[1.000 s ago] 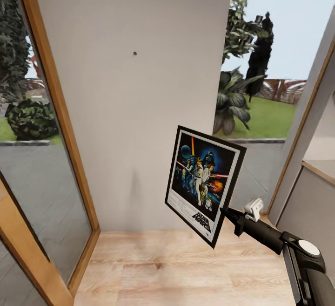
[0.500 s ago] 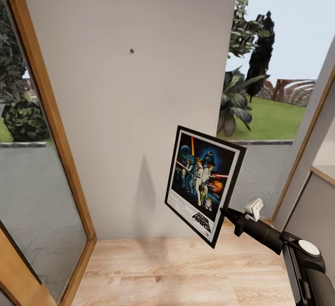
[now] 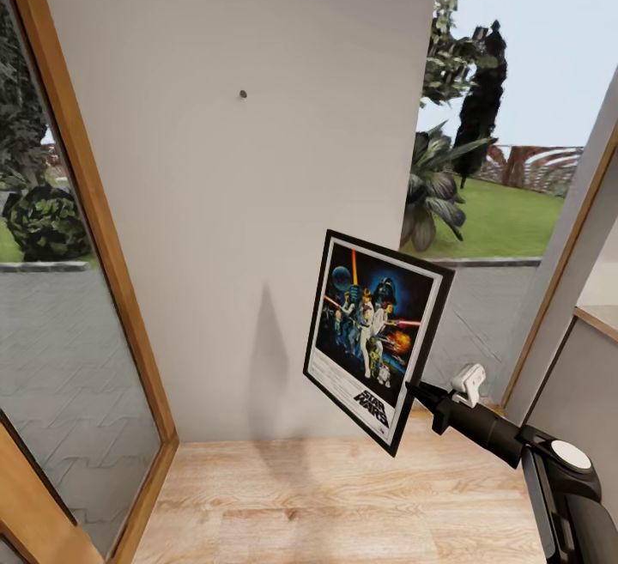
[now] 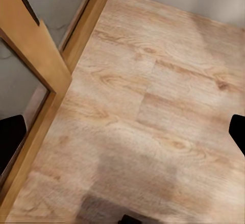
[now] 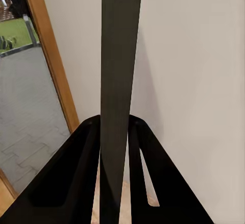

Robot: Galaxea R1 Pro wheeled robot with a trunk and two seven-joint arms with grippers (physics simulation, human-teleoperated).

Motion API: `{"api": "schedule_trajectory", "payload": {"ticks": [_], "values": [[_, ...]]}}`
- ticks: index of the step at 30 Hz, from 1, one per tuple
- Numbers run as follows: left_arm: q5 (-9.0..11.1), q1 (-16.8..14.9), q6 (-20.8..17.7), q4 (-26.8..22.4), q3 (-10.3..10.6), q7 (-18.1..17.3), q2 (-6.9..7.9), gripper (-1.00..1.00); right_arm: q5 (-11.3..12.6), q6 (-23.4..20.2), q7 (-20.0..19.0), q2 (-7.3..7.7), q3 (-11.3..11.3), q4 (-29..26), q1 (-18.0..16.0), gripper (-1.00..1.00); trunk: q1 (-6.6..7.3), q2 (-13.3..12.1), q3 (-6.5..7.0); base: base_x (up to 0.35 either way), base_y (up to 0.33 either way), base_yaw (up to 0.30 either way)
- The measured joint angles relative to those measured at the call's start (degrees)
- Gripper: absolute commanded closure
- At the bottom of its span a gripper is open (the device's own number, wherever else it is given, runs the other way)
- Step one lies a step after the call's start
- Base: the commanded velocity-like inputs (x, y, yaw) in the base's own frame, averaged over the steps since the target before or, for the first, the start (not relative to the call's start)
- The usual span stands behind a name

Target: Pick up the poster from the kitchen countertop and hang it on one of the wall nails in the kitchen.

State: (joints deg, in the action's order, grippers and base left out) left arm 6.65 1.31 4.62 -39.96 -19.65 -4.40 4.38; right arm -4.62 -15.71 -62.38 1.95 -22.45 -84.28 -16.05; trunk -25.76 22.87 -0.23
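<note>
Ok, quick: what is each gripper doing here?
Left gripper: open, holding nothing.
Right gripper: closed on the Star Wars poster.

I see light wood floor (image 3: 343, 504) running bare to the pale wall (image 3: 257, 203) and a wooden door frame (image 3: 94, 203).

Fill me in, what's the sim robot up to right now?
It's carrying the poster to hang it. The right gripper has its jaws shut on the poster's edge, holding it up in front of a pale wall. A wall nail sits higher up and off to the left of the poster, so it isn't hung yet. The left gripper is open over the wood floor, holding nothing.
</note>
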Motion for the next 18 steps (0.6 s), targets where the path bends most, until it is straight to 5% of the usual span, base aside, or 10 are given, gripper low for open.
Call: {"api": "schedule_trajectory", "payload": {"ticks": [3,7,11,12,14,15,16,18], "values": [[-0.02,0.0,0.43,2.26,-0.04,0.01,0.02,-1.0,0.08,-0.17,-0.04,0.06,0.06,-0.47,0.0,1.0,0.0,0.0,0.0,0.0,0.0,0.0],[-0.02,0.0,5.74,5.2,-0.05,0.02,-0.09,-1.0,0.3,-4.2,-0.27,0.12,0.13,-2.22,-0.03,1.0,0.0,0.0,0.0,0.0,0.0,0.0],[-0.03,0.0,7.81,7.25,-0.02,0.02,-0.07,-1.0,0.36,-7.41,-0.78,0.26,2.88,-3.43,-0.48,1.0,0.0,0.0,0.0,0.0,0.0,0.0],[-0.05,0.0,8.51,8.75,-0.01,0.02,-0.14,-1.0,0.49,-10.16,-0.42,-0.13,7.84,-3.87,-3.11,1.0,-0.01,-0.01,0.01,0.0,0.0,0.0],[-0.04,-0.01,8.58,9.09,-0.01,0.02,-0.14,-1.0,0.38,-13.54,-0.09,-0.17,11.21,-3.89,-5.7,1.0,0.0,0.0,0.01,0.0,0.0,0.0],[-0.07,-0.01,8.62,9.33,-0.01,0.02,-0.15,-1.0,-0.01,-21.18,0.18,-0.13,16.73,-3.88,-11.31,1.0,0.0,-0.01,-0.02,0.0,0.0,0.0],[-0.09,-0.01,8.64,9.38,-0.01,0.02,-0.15,-1.0,0.65,-24.21,0.2,-0.13,19.13,-3.94,-16.31,1.0,0.0,0.0,0.02,0.0,0.0,0.0],[-0.08,-0.01,8.64,9.38,-0.01,0.02,-0.15,-1.0,0.37,-26.75,0.23,-0.14,21.07,-3.93,-17.69,1.0,0.0,0.0,0.01,0.0,0.0,0.0]]}}
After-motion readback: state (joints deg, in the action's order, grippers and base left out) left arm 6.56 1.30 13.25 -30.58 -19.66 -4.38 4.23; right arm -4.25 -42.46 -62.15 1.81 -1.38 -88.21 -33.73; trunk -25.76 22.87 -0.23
